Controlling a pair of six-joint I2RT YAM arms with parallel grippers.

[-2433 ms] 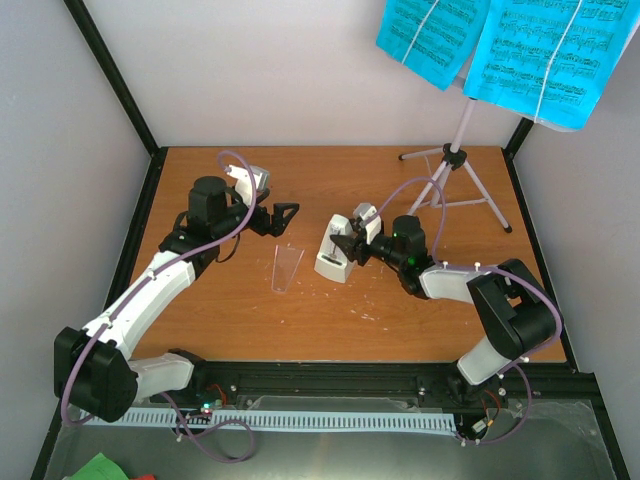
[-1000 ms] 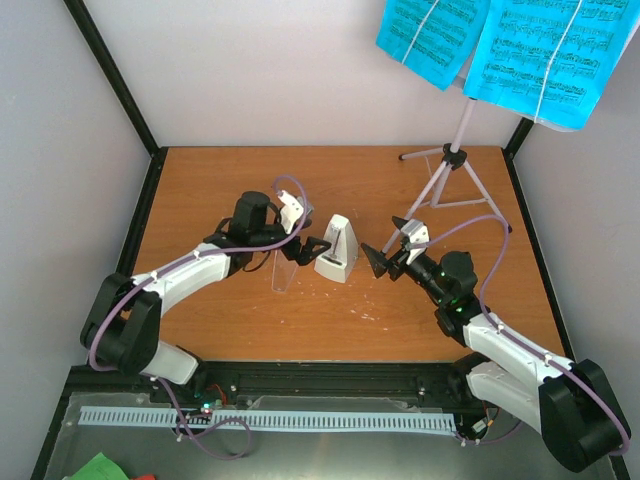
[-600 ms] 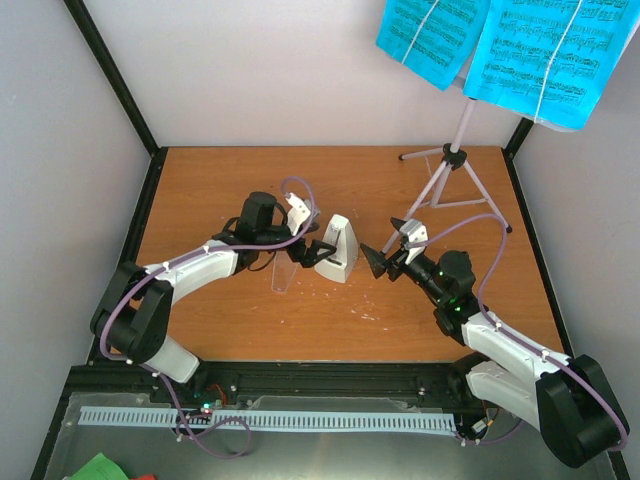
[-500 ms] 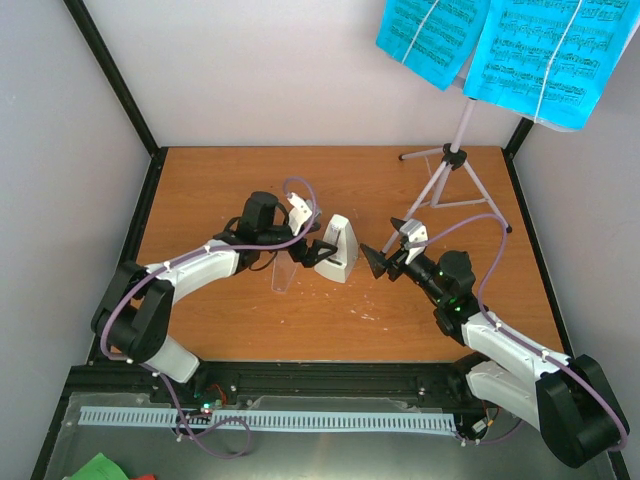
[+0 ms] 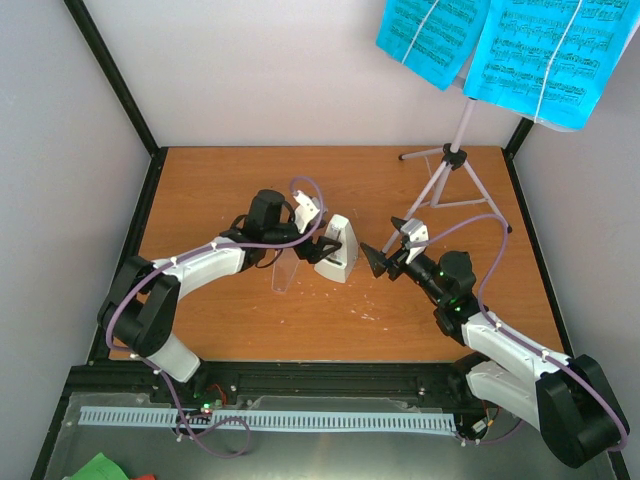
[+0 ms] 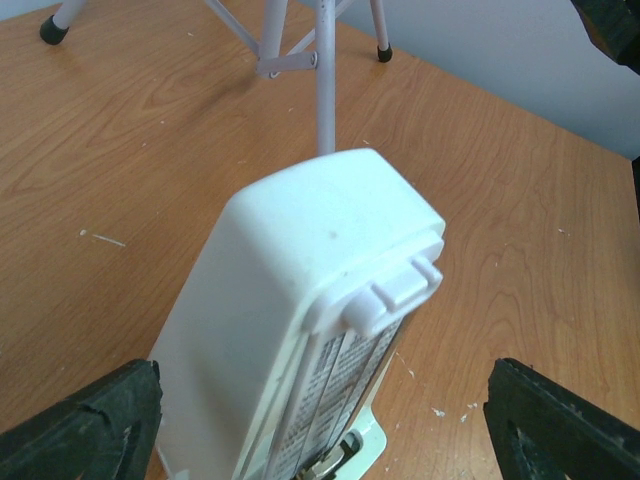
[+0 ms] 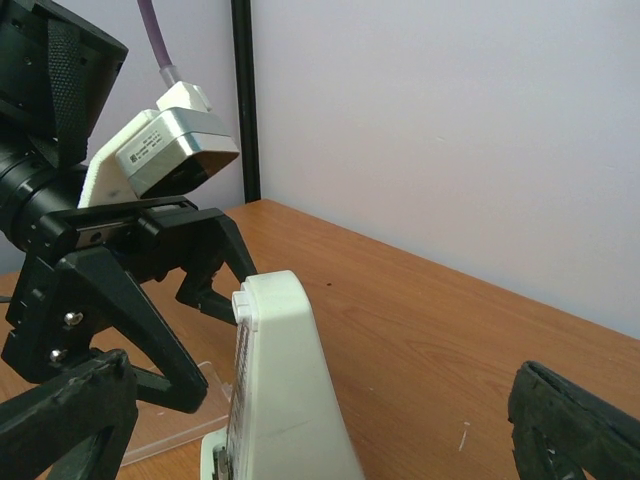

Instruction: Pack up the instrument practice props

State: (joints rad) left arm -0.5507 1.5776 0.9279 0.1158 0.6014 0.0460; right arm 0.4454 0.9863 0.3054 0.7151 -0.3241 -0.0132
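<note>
White metronome (image 5: 338, 250); cyan pages (image 5: 545, 60), black notation; stand (image 5: 453, 156) seemingly lilac.

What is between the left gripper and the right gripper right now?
The white pyramid-shaped metronome stands upright between the left gripper and the right gripper, clearest in the top external view; both wrist views show it too.

The left arm (image 5: 200, 265) and right arm (image 5: 505, 345) are white shells between rounded black joint housings, each trailed by a purple cable (image 7: 150, 30). The left gripper (image 5: 322, 250) and right gripper (image 5: 375, 262) have black triangular fingers (image 7: 130, 310); silver screws (image 7: 66, 318) stud the left one's mount, under a white-and-silver labelled camera block (image 7: 165, 150).
</note>
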